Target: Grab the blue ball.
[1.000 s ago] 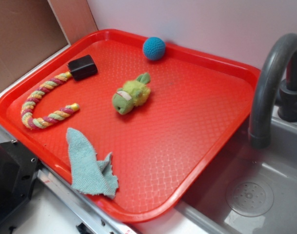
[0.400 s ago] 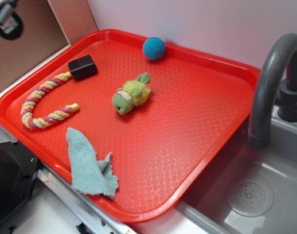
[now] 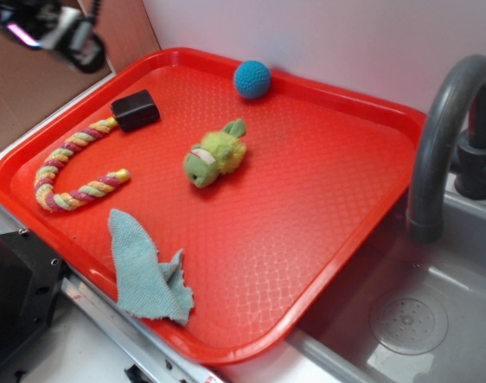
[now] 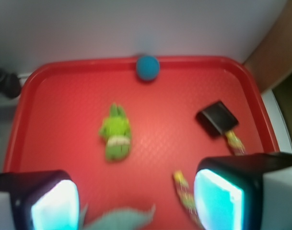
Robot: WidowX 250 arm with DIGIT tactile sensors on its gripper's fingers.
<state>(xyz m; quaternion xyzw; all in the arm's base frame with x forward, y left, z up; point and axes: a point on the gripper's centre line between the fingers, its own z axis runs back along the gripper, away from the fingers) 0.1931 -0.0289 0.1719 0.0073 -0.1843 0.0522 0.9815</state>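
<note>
The blue ball (image 3: 252,79), small, teal-blue and knitted, sits at the far edge of the red tray (image 3: 322,183) against the wall. It also shows in the wrist view (image 4: 147,67) at the top centre. My gripper (image 3: 63,32) is blurred at the top left corner of the exterior view, high above and left of the tray, far from the ball. In the wrist view my gripper (image 4: 136,203) is open and empty, its two pads wide apart, with nothing between them.
On the tray lie a green plush toy (image 3: 213,155), a black block (image 3: 136,109), a striped rope toy (image 3: 71,169) and a light teal cloth (image 3: 146,269). A grey faucet (image 3: 442,136) and sink (image 3: 402,311) stand to the right. A brown panel is at the left.
My gripper has come into the exterior view at the top left and moved right toward the tray. The objects on the tray have not moved.
</note>
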